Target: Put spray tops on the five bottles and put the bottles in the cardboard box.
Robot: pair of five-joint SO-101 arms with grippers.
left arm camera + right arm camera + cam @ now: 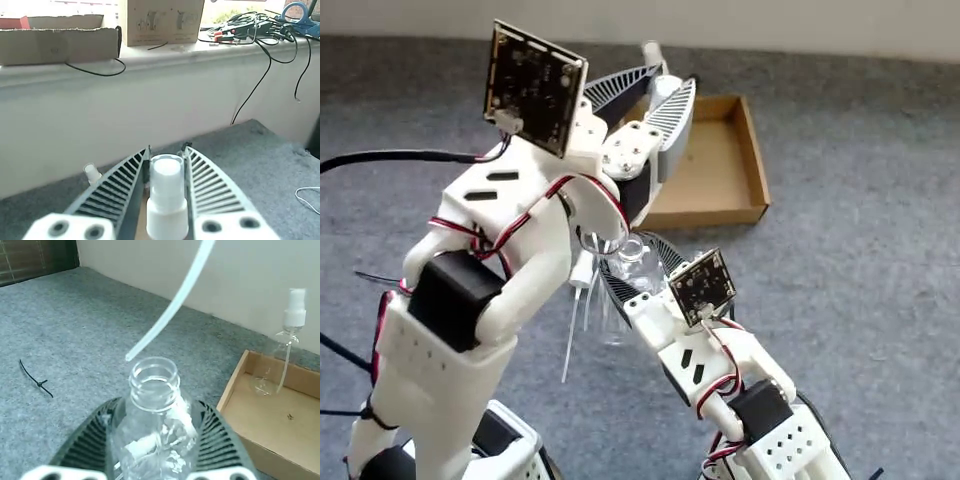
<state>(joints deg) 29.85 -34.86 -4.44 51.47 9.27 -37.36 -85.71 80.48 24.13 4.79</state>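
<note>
Your right gripper (157, 407) pinches the clear bottle (155, 382), light and slippery (squeeze its body gently), while your left gripper (166, 150) clamps the stiff spray top (166, 200).

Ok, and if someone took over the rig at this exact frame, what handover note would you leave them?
Grippers: the left gripper is shut on a spray top; the right gripper is shut on an uncapped bottle.
Things: a thin tube slants toward the bottle's mouth, with its tip outside.
Done: one capped bottle stands in the cardboard box.
Left: seat the top on the held bottle, box it, then do the remaining bottles.
</note>
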